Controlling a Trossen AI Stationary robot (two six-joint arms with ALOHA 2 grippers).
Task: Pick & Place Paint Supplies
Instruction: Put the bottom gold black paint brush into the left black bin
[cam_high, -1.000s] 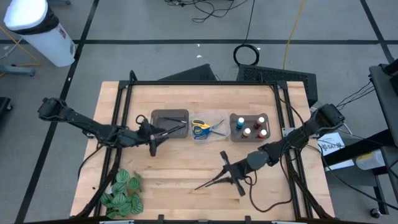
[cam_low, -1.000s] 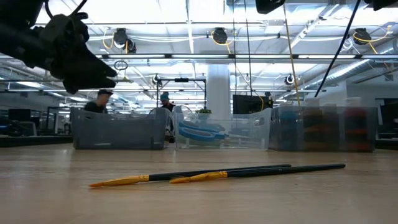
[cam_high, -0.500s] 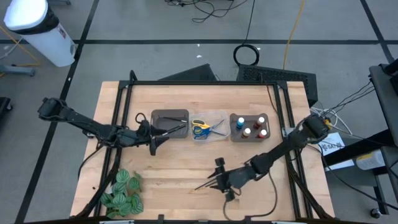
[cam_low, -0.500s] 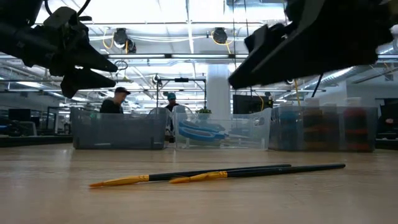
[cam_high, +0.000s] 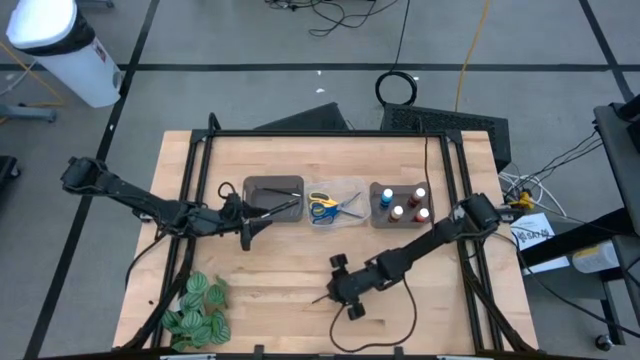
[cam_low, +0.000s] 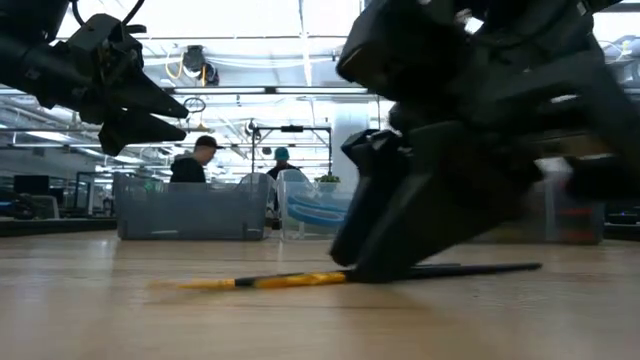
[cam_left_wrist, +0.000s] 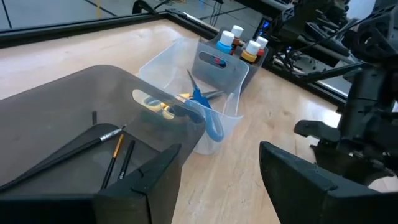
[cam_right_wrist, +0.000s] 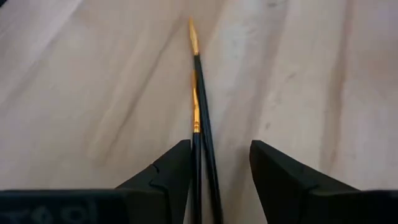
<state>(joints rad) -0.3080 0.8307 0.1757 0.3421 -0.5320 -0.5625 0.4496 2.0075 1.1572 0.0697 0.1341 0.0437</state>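
- Paintbrushes, two thin dark ones with yellow tips (cam_right_wrist: 198, 118), lie side by side on the wooden counter (cam_high: 280, 260), lower centre of the high view.
- Right tool (cam_right_wrist: 214, 171) straddles them, released, nothing gripped.
- Left tool (cam_left_wrist: 217, 180) hovers released by grey bin (cam_left_wrist: 68, 118).
- Lower squarely, clench on both handles.

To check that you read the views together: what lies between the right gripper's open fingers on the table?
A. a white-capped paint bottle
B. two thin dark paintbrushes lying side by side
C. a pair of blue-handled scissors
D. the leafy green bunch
B: the right wrist view shows two paintbrushes lying side by side on the wood, running in between the open fingers of the right gripper.
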